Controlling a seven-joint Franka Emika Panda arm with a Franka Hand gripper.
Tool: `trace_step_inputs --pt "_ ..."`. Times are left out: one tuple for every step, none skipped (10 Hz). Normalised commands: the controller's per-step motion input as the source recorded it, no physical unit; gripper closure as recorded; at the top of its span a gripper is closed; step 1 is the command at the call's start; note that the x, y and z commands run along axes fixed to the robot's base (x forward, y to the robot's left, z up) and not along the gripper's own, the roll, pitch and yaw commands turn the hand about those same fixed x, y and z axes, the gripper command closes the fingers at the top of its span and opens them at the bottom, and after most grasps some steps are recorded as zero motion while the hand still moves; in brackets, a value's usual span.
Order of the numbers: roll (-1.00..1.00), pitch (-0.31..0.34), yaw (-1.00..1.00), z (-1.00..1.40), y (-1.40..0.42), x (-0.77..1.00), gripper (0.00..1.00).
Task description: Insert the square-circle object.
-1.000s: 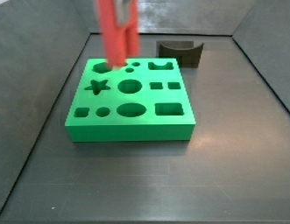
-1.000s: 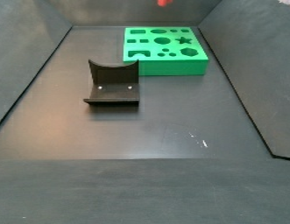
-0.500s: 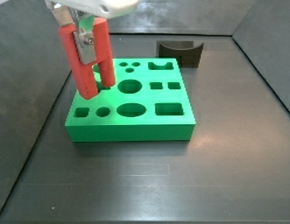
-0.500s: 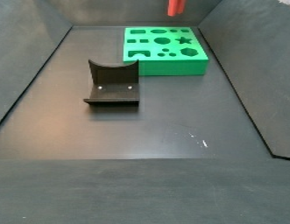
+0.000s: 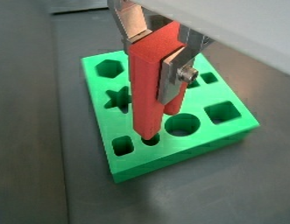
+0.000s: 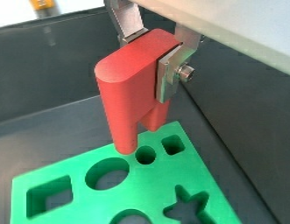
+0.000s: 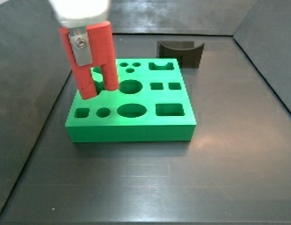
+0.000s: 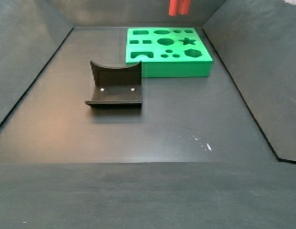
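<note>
My gripper [image 7: 86, 46] hangs over the left part of the green block with shaped holes [image 7: 130, 132] and is shut on the square-circle object [image 7: 100, 61], a bright red upright peg. In both wrist views the silver fingers [image 5: 175, 74] clamp the peg [image 5: 147, 87] on two sides. Its lower end hovers just above the block's top [image 5: 92, 87], close to the star hole and a round hole. It is not inside a hole. In a wrist view [image 6: 147, 66] the peg [image 6: 123, 87] ends above the block [image 6: 82, 210]. In a side view only the peg's tip [image 8: 179, 7] shows above the block [image 8: 174, 67].
A dark brown block with a curved notch [image 7: 180, 51] stands behind and to the right of the green block; it also shows in a side view [image 8: 114, 85]. Grey walls ring the dark floor.
Since one second ago the gripper has brought the peg down and left over the block. Since half a second ago it has hardly moved.
</note>
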Motion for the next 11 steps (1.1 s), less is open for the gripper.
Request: trace_step_inputs --pt "0.0 0.0 -1.0 -0.35 0.0 0.0 1.0" --pt "0.01 -0.001 -1.0 -0.47 0.0 -0.14 1.0" --pt "0.02 0.0 -0.95 -0.49 0.0 -0.26 1.0" --pt "0.04 0.0 -0.87 -0.41 0.02 -0.32 1.0" --pt "0.05 0.0 -0.74 -0.32 0.02 -0.37 1.0" --pt "0.05 0.0 -0.39 -0.09 0.03 -0.21 1.0" --pt "0.08 0.0 -0.04 -0.05 0.04 -0.03 1.0" --pt "0.12 0.0 -0.1 -0.16 0.03 0.0 1.0" --pt "0.08 0.0 -0.12 -0.25 0.04 0.05 1.0" --pt "0.06 0.0 -0.24 -0.21 0.05 0.19 1.0" --pt "0.05 0.003 -0.14 -0.15 0.05 0.11 1.0"
